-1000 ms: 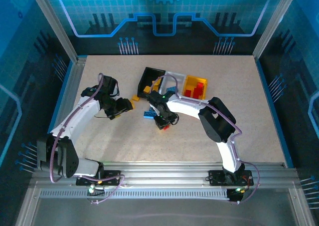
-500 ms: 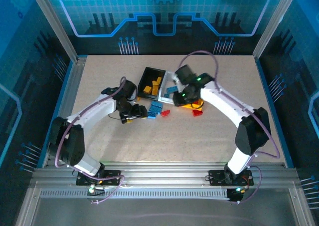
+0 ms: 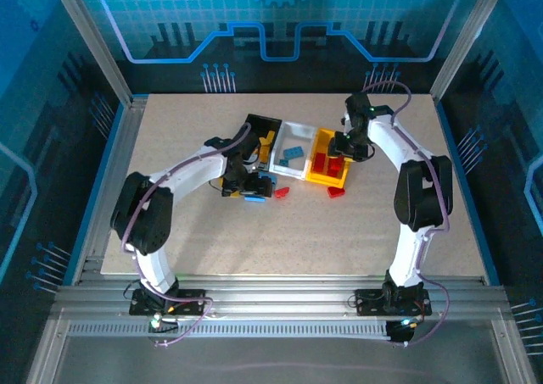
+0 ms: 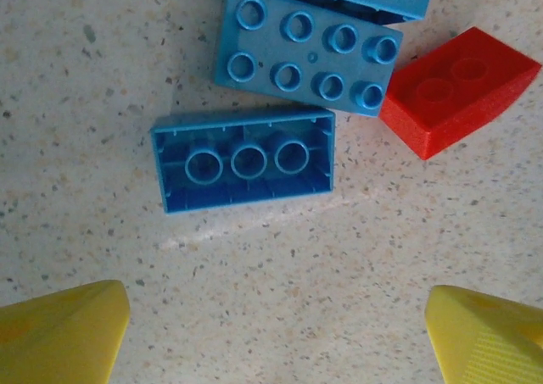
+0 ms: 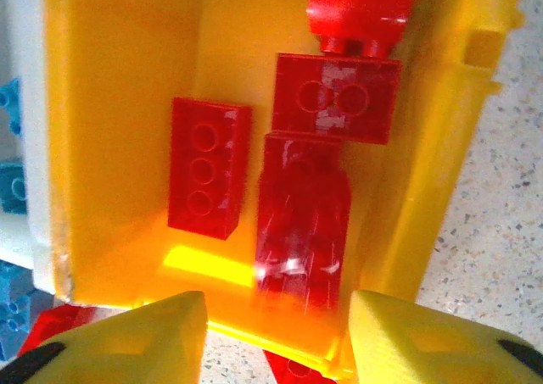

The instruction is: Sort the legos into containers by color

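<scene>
Scanning left to right: left gripper point(image 4: 276, 333) hung wide open, empty, over loose blue bricks point(image 4: 244, 159) and a red brick point(image 4: 458, 91) front-left of the white bin point(image 3: 299, 133). The black bin point(image 3: 252, 126) left of it held orange bricks point(image 3: 266, 138), white bin had blue bricks point(image 3: 291, 157), yellow bin point(image 5: 110, 104) right of it red bricks point(image 5: 208, 176), right gripper point(image 5: 276, 333) parted, empty, above those.

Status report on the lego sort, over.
Left gripper open above blue bricks on the table. Right gripper open over yellow bin holding red bricks. Loose red brick beside the blues.
</scene>
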You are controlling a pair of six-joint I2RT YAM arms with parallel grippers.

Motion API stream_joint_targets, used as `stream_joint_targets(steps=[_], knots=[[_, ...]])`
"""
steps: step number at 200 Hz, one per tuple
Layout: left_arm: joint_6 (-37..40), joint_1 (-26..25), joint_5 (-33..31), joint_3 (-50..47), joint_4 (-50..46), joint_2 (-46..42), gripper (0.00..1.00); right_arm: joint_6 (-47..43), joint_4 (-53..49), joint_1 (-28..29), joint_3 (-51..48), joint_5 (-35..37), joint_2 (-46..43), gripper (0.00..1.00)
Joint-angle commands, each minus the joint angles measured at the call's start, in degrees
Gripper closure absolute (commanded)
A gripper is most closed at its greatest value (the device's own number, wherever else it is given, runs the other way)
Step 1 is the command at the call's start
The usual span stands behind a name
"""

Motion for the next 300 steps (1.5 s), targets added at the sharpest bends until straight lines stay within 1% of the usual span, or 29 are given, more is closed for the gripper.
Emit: stream_joint_targets(steps=[1, 23, 73, 96, 125, 148, 170, 185, 204, 223, 247, 264, 300], knots=[[3.53, -0.66, -2.93, 2.62, -2.8, 2.69, 0.08, 0.42, 0.12, -0.2, 0.43, -2.57, -2.54, 0.43], [4.05, -0.66, -3.6, 4.32, -2.81, 5.3, 0.08, 0.56, 0.87, -0.23, -4.55, -2.76, -7.36, 0.4], [4.79, -0.65, -5.45, 7.95, -3.34, 10.43, 0.09, 3.28, 3.22, 0.54, -21.52, -4.34, -22.75, 0.39], [4.9, -0.66, -5.9, 9.35, -3.34, 12.58, 0.1, 4.56, 3.43, 1.38, -27.32, -4.66, -28.49, 0.39], [5.01, -0.64, -6.98, 11.3, -3.86, 15.32, 0.16, 6.04, 3.33, 2.1, -30.74, -4.34, -32.84, 0.39], [4.65, -0.7, -6.49, 12.23, -3.78, 16.66, 0.29, 7.15, 3.6, 3.74, -30.88, -4.67, -33.61, 0.39], [4.07, -0.73, -5.59, 12.21, -3.85, 17.07, 0.33, 7.79, 3.59, 7.71, -29.38, -4.38, -31.84, 0.39], [3.57, -0.71, -5.24, 11.19, -3.87, 16.38, 0.38, 9.04, 4.15, 11.27, -27.86, -5.49, -29.41, 0.38], [2.84, -0.63, -4.58, 9.25, -3.71, 13.93, 0.43, 11.88, 5.78, 16.26, -25.78, -7.54, -24.75, 0.37], [1.19, 0.23, -2.88, 8.23, -4.58, 10.23, 0.44, 15.66, 8.39, 20.01, -23.81, -8.91, -19.57, 0.35], [-1.72, 3.31, -0.9, 7.41, -5.3, 3.84, 0.44, 20.08, 11.33, 21.53, -20.75, -10.69, -12.87, 0.35], [-3.17, 5.52, 0.19, 7.94, -6.13, -0.08, 0.44, 21.99, 12.54, 21.95, -18.11, -10.09, -8.82, 0.35], [-2.56, 6.3, -0.44, 12.42, -9.73, -4.15, 0.43, 25.56, 13.45, 22.07, -13.17, -9.97, -1.25, 0.34]])
